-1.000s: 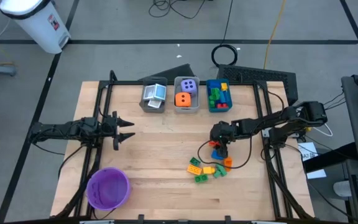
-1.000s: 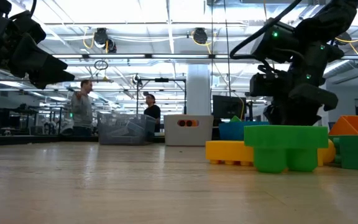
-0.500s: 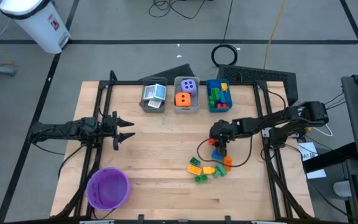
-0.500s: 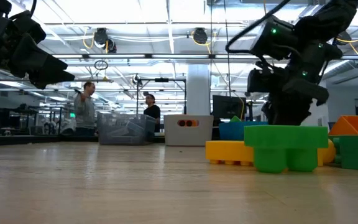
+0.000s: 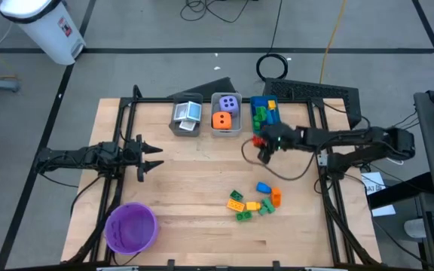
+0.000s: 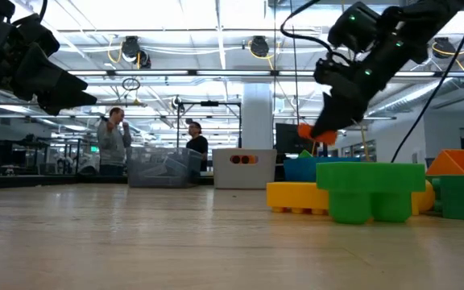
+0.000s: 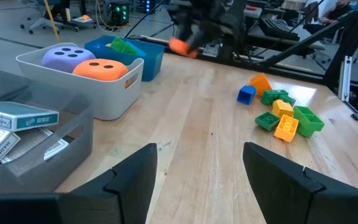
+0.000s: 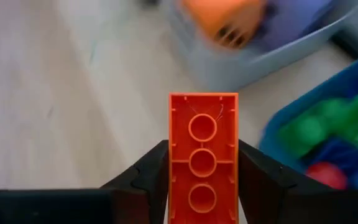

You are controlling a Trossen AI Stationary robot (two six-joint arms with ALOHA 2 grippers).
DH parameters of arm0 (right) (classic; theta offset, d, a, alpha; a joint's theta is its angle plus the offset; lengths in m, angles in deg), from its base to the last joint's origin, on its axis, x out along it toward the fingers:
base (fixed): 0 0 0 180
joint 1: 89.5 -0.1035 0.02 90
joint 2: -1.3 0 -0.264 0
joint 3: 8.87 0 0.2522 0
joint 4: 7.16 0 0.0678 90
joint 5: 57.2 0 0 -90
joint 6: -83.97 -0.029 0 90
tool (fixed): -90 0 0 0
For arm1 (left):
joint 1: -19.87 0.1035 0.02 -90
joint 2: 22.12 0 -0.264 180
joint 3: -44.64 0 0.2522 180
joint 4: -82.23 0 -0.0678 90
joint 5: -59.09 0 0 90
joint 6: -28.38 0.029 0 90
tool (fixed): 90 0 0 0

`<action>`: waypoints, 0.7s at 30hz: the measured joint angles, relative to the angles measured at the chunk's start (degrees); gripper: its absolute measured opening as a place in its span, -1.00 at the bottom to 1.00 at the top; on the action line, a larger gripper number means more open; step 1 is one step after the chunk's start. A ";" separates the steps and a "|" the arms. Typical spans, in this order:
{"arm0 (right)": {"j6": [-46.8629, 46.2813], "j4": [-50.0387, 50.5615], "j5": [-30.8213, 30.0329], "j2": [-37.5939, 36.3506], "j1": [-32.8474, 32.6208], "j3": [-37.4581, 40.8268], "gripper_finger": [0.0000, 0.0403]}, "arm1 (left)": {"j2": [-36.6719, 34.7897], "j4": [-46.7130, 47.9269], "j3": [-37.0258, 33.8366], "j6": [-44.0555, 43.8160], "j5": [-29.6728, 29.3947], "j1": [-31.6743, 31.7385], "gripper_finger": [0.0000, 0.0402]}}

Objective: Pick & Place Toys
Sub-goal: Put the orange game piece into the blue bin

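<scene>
My right gripper (image 5: 261, 143) is shut on an orange-red building brick (image 8: 203, 155), held in the air just in front of the blue bin (image 5: 265, 115) of bricks. The brick also shows in the low view (image 6: 316, 134) and the left wrist view (image 7: 181, 46). Several loose bricks (image 5: 253, 202) lie flat on the table at the near right. The white bin (image 5: 226, 113) holds the purple and orange dice. The grey bin (image 5: 186, 115) holds the cards. My left gripper (image 5: 155, 156) is open and empty over the table's left side. My right gripper pinches the orange-red brick's two long sides (image 8: 173, 163) between its two fingers, at the brick's near end. The fingers lie along the brick, whose hollow underside faces the wrist camera. The brick is lifted clear of the table and sticks out past the fingertips.
A round purple bowl (image 5: 131, 228) stands at the near left corner. The three bins stand in a row along the far edge. A dark cable (image 5: 258, 167) loops over the table below my right arm. People stand far behind the table in the low view.
My right gripper has risen from the loose bricks with the orange-red brick and gone toward the table's far edge, up to the blue bin. The brick is lifted clear of the table. The other bricks have stayed in place.
</scene>
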 joint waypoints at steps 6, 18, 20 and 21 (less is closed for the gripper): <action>3.02 2.35 0.02 1.87 8.66 -7.39 -0.27 | 0.00 0.00 0.00 0.00 0.00 -0.02 0.23; 3.19 1.27 0.20 10.37 26.47 -11.29 -0.26 | 0.00 0.00 0.00 0.00 0.00 0.00 0.22; 3.66 0.46 0.21 12.17 28.20 -11.29 -0.27 | 0.01 -0.02 0.00 0.00 0.00 0.00 0.23; 4.11 -0.21 0.20 13.10 28.93 -11.29 -0.28 | 0.00 -0.01 0.00 0.00 0.00 0.00 0.22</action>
